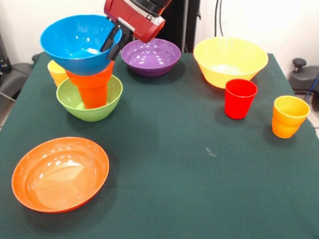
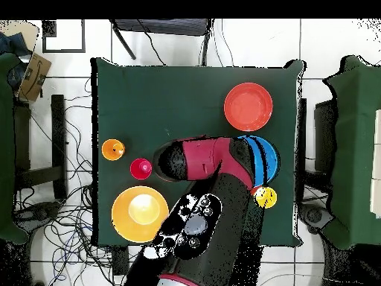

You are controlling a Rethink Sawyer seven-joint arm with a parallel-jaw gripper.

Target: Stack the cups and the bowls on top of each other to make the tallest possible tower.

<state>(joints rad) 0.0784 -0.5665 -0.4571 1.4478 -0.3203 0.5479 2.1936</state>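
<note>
The tower stands at the left of the front view. A green bowl [image 1: 89, 107] is its base, with an orange cup [image 1: 93, 94] standing in it. A blue bowl [image 1: 75, 45] [image 2: 263, 158] sits on top, tilted. My gripper [image 1: 109, 53] is shut on the blue bowl's right rim, with one black finger inside and one outside. A yellow cup [image 1: 56, 72] [image 2: 266, 197] stands just behind the tower. The arm hides the gripper's fingers in the overhead view.
A purple bowl [image 1: 151, 57] sits right of the tower. A big yellow bowl [image 1: 230, 60] [image 2: 139, 214], a red cup [image 1: 240, 98] [image 2: 141, 168] and a yellow-orange cup [image 1: 289, 116] [image 2: 113, 150] lie further right. A wide orange bowl [image 1: 60, 174] [image 2: 248, 106] lies at the front left.
</note>
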